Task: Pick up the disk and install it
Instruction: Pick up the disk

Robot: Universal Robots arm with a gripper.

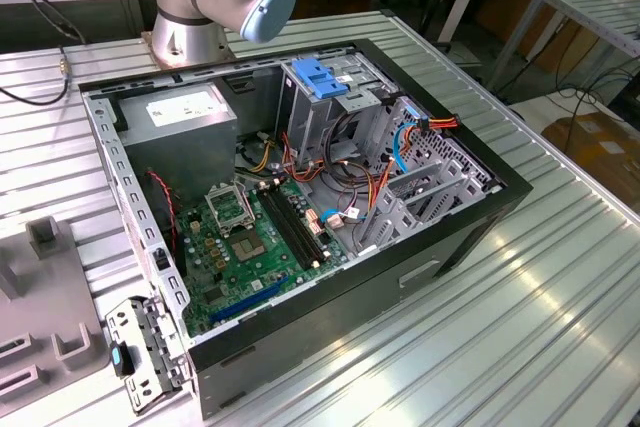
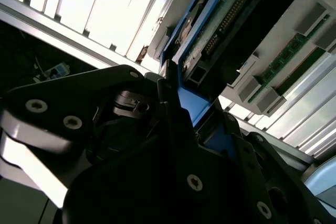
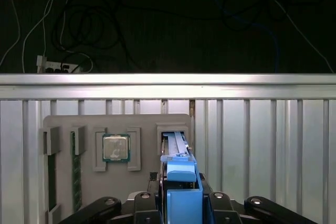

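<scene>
In the first wrist view the disk (image 3: 176, 145) stands on edge, a dark slab with bright blue rails, at a slot of a grey parts holder (image 3: 142, 124). My gripper (image 3: 181, 184) sits over its near end, a black finger on each side of the blue end tab. The second wrist view shows the disk's (image 2: 226, 19) circuit-board face and blue rail from close up, with the gripper (image 2: 184, 103) closed on the blue end piece. Whether the disk still rests in the slot or is lifted off it, I cannot tell.
The holder also carries a processor chip (image 3: 115, 147) and memory sticks (image 3: 76, 174). In the exterior view an open computer case (image 1: 470, 237) lies on the ribbed metal table (image 1: 540, 317), with a drive cage under a light-blue latch plate (image 1: 318, 77). The arm's base (image 1: 190, 27) stands behind it.
</scene>
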